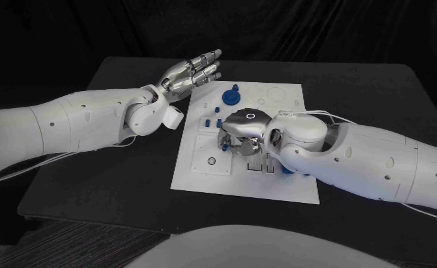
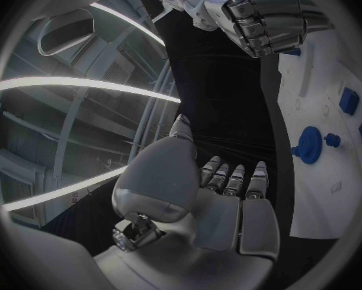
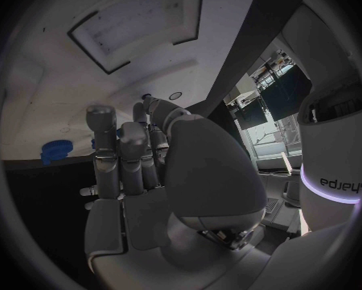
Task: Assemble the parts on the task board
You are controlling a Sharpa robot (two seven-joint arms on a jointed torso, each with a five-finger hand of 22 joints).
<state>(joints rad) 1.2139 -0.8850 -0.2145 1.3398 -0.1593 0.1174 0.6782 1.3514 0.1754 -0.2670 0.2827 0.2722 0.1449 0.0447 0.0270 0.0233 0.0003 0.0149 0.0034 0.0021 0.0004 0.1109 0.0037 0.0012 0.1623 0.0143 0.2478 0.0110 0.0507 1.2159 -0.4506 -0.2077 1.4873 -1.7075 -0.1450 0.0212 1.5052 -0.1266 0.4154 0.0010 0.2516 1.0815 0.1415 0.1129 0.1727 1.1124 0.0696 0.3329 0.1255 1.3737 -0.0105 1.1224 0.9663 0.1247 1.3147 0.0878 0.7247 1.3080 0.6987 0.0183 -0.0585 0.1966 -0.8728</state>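
Note:
The white task board lies in the middle of the black table. A blue gear stands near its far edge, and small blue parts sit just below it. My right hand is low over the board's middle with its fingers curled in; whatever is under them is hidden. From the left wrist it reads as a closed fist beside the board, with the gear and a blue part nearby. My left hand hovers off the board's far left corner, fingers straight and empty.
The black table runs wide on the left of the board and narrower at the front. A thin white cable loops over my right wrist. The right wrist view shows the board and the gear beyond my right hand.

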